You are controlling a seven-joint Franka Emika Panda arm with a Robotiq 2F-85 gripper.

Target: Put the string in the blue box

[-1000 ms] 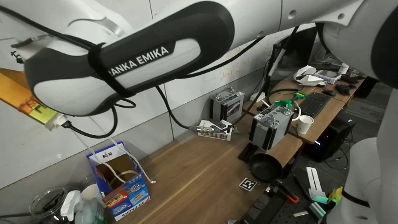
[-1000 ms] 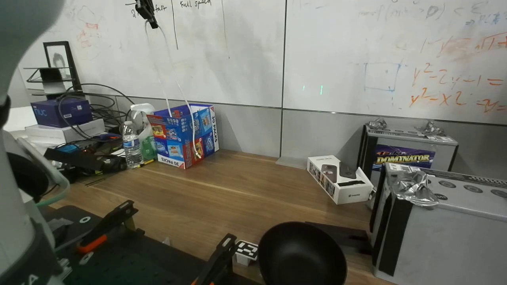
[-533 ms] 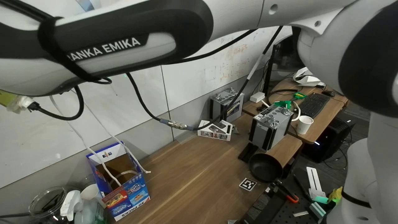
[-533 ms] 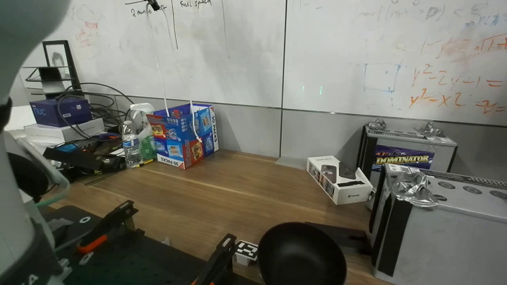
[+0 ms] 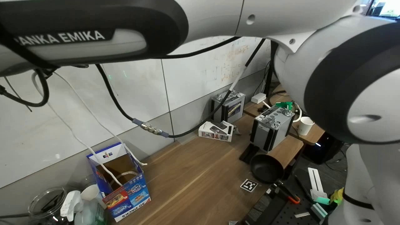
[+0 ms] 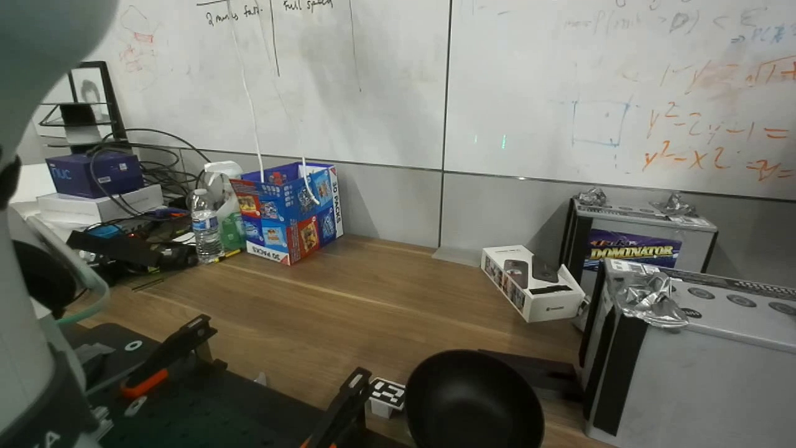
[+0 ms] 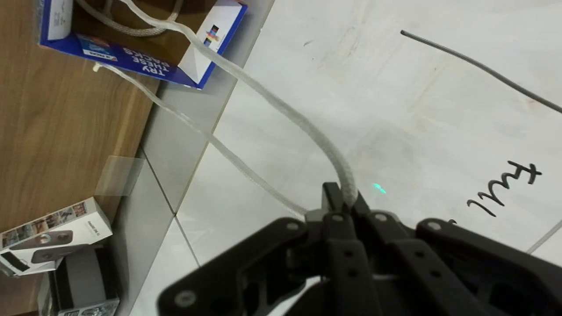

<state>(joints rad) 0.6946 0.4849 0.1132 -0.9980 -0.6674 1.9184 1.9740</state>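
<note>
The end effector [image 7: 347, 199] is showing plainly in the wrist view, its fingers clamping together on the white string [image 7: 303, 124]; in an exterior view the string is running up against the whiteboard [image 6: 385, 93] and out past the top edge. One strand is leading down into the open blue box [image 5: 132, 195], where a loop is showing inside; the other strand is hanging outside, its tip dangling beside the box, which is standing on the worktop [image 5: 193, 190]

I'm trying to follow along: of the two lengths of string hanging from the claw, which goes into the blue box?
In the wrist view, the upper length runs into the blue box; the other length ends in a loose tip outside.
</note>
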